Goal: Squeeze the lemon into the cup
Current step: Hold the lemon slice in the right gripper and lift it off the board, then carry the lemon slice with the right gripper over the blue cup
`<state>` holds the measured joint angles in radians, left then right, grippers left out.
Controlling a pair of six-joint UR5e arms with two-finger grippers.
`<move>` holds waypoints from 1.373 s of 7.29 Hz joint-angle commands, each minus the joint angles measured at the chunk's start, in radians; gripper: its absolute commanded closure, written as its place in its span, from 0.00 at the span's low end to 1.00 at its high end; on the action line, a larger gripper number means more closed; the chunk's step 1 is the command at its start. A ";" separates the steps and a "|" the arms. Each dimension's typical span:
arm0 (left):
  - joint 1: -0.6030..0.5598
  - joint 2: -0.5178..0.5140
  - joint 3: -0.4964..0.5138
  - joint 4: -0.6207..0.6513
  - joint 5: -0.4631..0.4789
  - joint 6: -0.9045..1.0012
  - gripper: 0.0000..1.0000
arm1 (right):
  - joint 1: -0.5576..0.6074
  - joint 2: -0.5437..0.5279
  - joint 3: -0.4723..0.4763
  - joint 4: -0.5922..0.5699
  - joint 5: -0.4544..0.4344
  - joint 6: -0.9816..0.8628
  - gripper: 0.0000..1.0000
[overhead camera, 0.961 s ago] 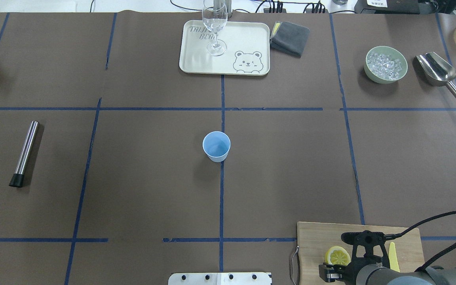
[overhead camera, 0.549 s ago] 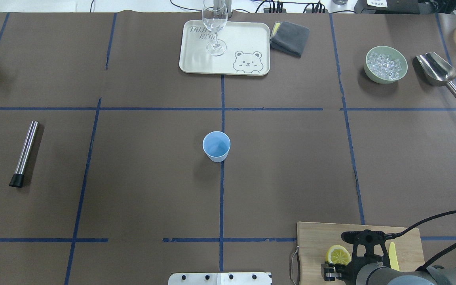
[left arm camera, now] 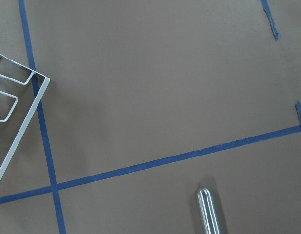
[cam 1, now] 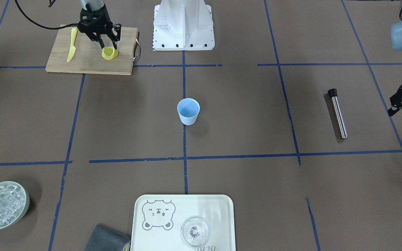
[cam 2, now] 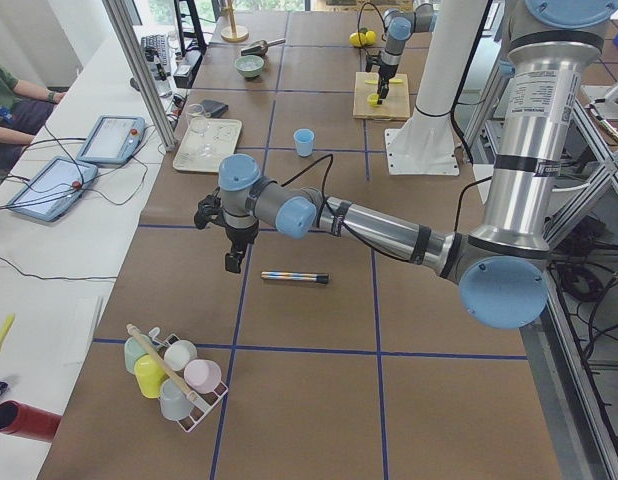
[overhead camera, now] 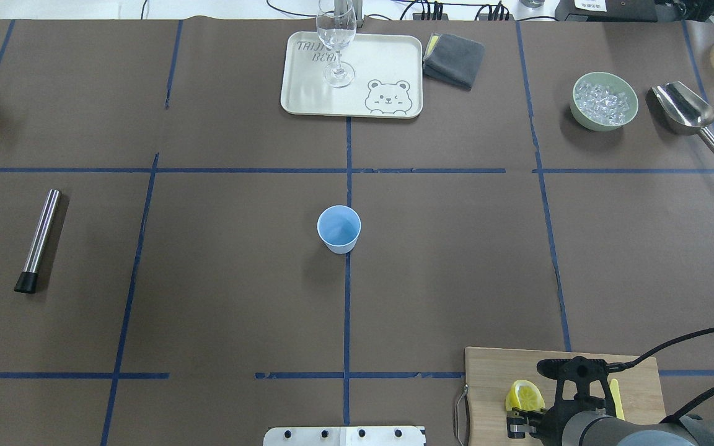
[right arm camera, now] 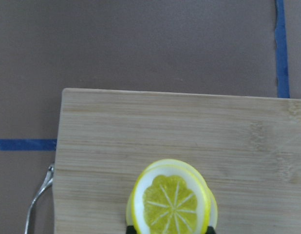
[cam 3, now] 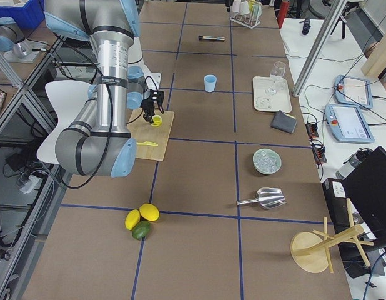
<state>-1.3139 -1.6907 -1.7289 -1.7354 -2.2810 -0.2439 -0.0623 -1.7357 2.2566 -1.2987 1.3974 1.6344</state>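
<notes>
The lemon [right arm camera: 172, 201] was a thin round slice with a bright yellow rind, a white ring of pith and pale flesh cut into wedge-shaped segments. It stood tipped up on edge, its cut face to the wrist camera, with another slice close behind it. The right gripper [cam 1: 109, 47] had closed to the slice's width, its black fingertips [right arm camera: 132, 229] pressed against the rind on either side. Whether the slice was clear of the wood was hard to tell.

Under it lay a pale board [right arm camera: 155, 126] of straight grain with a wire handle at one end, and a yellow plastic knife [cam 1: 72, 44] lay flat on it. The cup [overhead camera: 339, 228], smooth, tapered and blue inside, stood upright mid-tabletop, well apart from the board.

The tabletop [overhead camera: 220, 279] was matte brown paper marked into squares by blue tape. A polished steel rod [overhead camera: 39, 238] with a black cap lay at the left. At the far edge were a cream tray [overhead camera: 388, 56] printed with a bear, a clear stemmed glass [overhead camera: 336, 37], a folded grey cloth [overhead camera: 454, 59], a green bowl [overhead camera: 599, 126] of ice and a steel scoop [overhead camera: 682, 108]. The left gripper [cam 2: 227, 245] hung over bare paper, wide open.
</notes>
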 commanded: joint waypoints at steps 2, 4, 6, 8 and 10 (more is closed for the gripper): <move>-0.001 0.000 -0.003 0.000 0.000 0.000 0.00 | 0.019 -0.019 0.061 -0.001 -0.001 0.002 0.79; -0.001 0.000 -0.003 0.000 0.000 0.000 0.00 | 0.036 -0.018 0.069 -0.001 -0.001 0.001 0.78; -0.001 0.000 -0.008 0.000 0.000 0.000 0.00 | 0.062 -0.016 0.083 -0.001 0.003 0.001 0.75; -0.001 0.000 -0.008 0.000 0.000 -0.002 0.00 | 0.111 -0.009 0.106 0.001 0.037 0.001 0.75; -0.001 0.000 -0.008 0.000 0.000 -0.002 0.00 | 0.163 -0.002 0.112 0.002 0.081 0.001 0.75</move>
<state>-1.3146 -1.6905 -1.7364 -1.7349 -2.2810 -0.2452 0.0678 -1.7428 2.3629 -1.2976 1.4515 1.6352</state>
